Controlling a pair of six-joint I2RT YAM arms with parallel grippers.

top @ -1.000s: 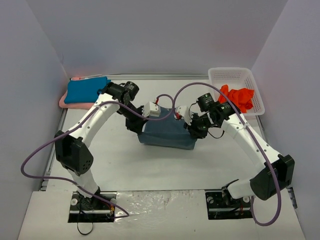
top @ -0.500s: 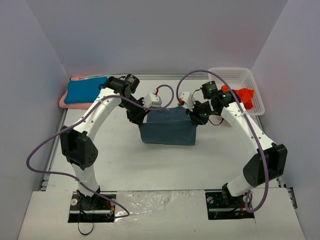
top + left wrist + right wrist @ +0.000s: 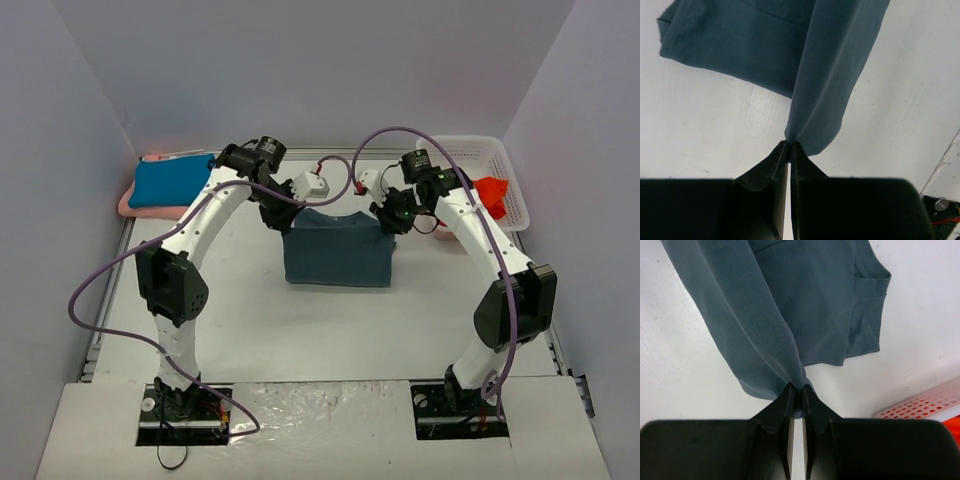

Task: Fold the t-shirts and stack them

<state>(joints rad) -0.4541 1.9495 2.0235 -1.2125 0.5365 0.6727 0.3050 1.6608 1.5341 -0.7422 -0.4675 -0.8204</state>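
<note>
Over the table (image 3: 300, 325), left tool (image 3: 790, 144) and right tool (image 3: 795, 387) each pinch the slate-blue t-shirt (image 3: 335, 258).

setting: a robotics test cell in a laboratory, not a home or a shop. evidence: plain pale grey panels (image 3: 320, 70) close off the back and both sides of a white table (image 3: 300, 330). a left arm (image 3: 200, 220) and a right arm (image 3: 490, 250), white with black joints, are bolted to base plates (image 3: 185, 420) at the near edge. purple cables (image 3: 400, 129) loop loose above them. staged test items lie about: a slate-blue t-shirt (image 3: 335, 255), a folded teal t-shirt (image 3: 170, 180), and a white lattice basket (image 3: 470, 148).
</note>
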